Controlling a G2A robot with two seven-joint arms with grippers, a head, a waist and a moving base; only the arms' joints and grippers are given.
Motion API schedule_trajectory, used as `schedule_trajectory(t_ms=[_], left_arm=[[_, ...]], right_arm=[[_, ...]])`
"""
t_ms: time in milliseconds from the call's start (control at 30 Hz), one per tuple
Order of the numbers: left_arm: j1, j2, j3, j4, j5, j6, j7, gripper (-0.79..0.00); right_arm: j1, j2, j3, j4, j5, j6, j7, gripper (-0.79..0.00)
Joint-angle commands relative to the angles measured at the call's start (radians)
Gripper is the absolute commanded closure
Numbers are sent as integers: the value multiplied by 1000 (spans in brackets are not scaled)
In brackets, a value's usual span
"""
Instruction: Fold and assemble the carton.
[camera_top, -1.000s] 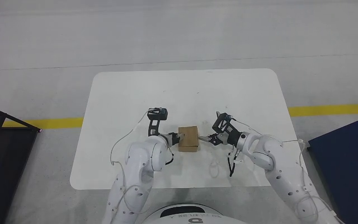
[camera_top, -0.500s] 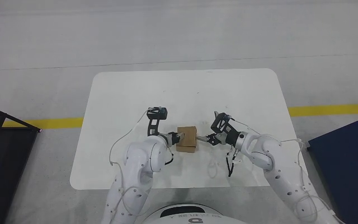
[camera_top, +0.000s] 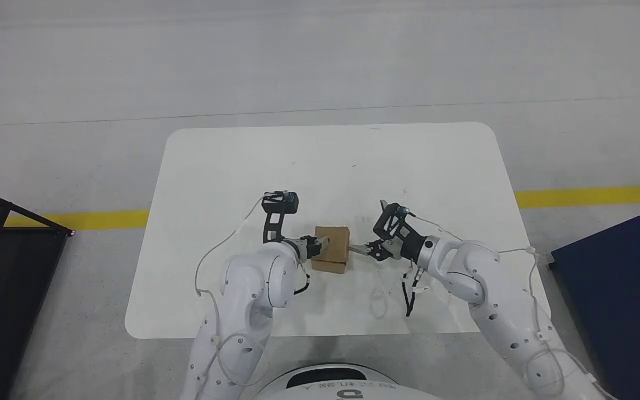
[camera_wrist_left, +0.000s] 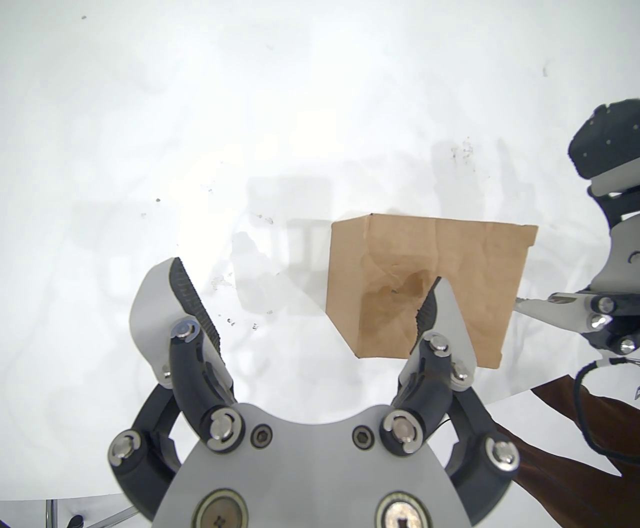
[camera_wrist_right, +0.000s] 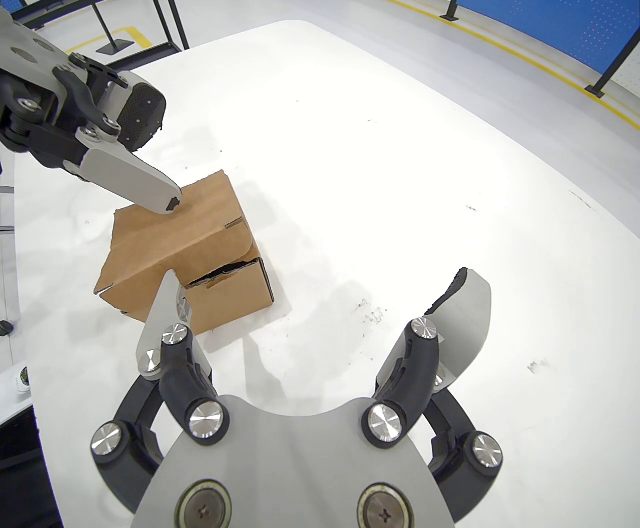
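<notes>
carton (camera_top: 331, 248) slid slightly to robot's left; right gripper (camera_wrist_right: 317, 280) advanced along with it.

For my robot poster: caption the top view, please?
Left gripper and right gripper, both open, flank a brown carton on a white table.

The carton (camera_top: 333, 249) is getting crowded on both sides by the left gripper (camera_top: 290, 226) and right gripper (camera_top: 377, 233), while the far table (camera_top: 330, 160) is lying wide open.
</notes>
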Motion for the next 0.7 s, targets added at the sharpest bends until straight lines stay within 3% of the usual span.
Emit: schedule_trajectory(t_ms=[0,667], left_arm=[[0,0,0,0,-1,1,0,-785],[9,6,-10,-9,-1,3,-5,-785]], right_arm=[[3,-1,-4,5,-2,3,-3,-785],[20,-7,-31,2,-14,15,-7,-785]])
